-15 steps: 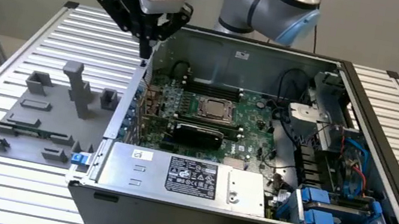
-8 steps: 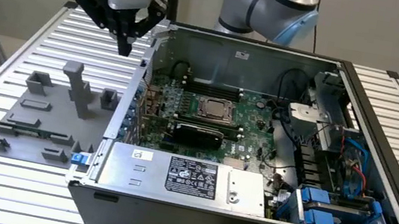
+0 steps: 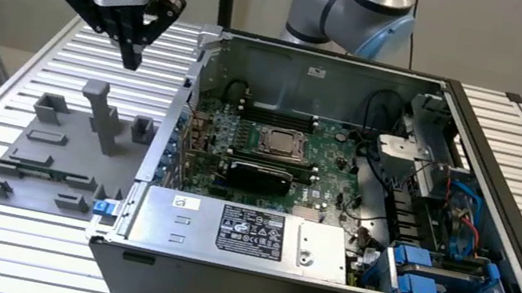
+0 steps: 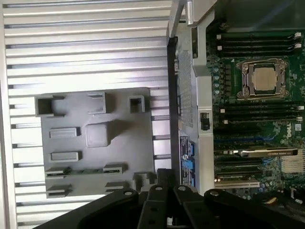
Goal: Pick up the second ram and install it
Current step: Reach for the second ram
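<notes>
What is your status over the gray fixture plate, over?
Black gripper shut, empty, above gray plastic fixture plate. Thin green ram stick lies in its holders, untouched. Tall gray post stands on same plate.

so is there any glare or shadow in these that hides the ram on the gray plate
exterior view: even light, a soft shadow beside the tall post on the gray plate, the ram dim but visible, no shadow from the end effector on it; wrist view: bright sheen on the table slats and the case edge, ram unhidden
</notes>
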Robot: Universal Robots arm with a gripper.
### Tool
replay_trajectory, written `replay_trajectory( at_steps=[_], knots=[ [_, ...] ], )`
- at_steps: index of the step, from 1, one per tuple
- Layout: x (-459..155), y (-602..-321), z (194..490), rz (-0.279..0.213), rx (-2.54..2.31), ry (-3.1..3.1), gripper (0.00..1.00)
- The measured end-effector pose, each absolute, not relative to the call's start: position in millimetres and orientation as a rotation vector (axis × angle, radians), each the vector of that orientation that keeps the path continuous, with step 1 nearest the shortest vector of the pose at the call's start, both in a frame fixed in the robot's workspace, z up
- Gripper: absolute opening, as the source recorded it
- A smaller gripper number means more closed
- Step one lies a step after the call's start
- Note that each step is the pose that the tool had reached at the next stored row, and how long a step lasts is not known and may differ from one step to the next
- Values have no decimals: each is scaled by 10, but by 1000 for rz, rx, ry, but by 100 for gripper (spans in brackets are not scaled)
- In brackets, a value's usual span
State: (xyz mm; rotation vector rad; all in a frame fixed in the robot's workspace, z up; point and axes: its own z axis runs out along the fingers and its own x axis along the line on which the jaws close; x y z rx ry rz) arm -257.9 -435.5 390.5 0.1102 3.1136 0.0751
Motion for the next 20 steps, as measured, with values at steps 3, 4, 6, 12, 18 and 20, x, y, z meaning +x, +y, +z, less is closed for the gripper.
replay_trajectory(
  at_steps=[3, 4, 6, 12, 18, 20],
  knots=[
    [-2718, -4362, 3892, 75, 110, 3114, 0],
    [-2763, -4364, 3886, 75, 110, 3114, 0],
    [-2854, -4368, 3873, 75, 110, 3114, 0],
    [-3127, -4377, 3816, 75, 110, 3114, 0],
    [-3396, -4382, 3732, 75, 110, 3114, 0],
    [-3487, -4384, 3702, 75, 110, 3114, 0]
  ],
)
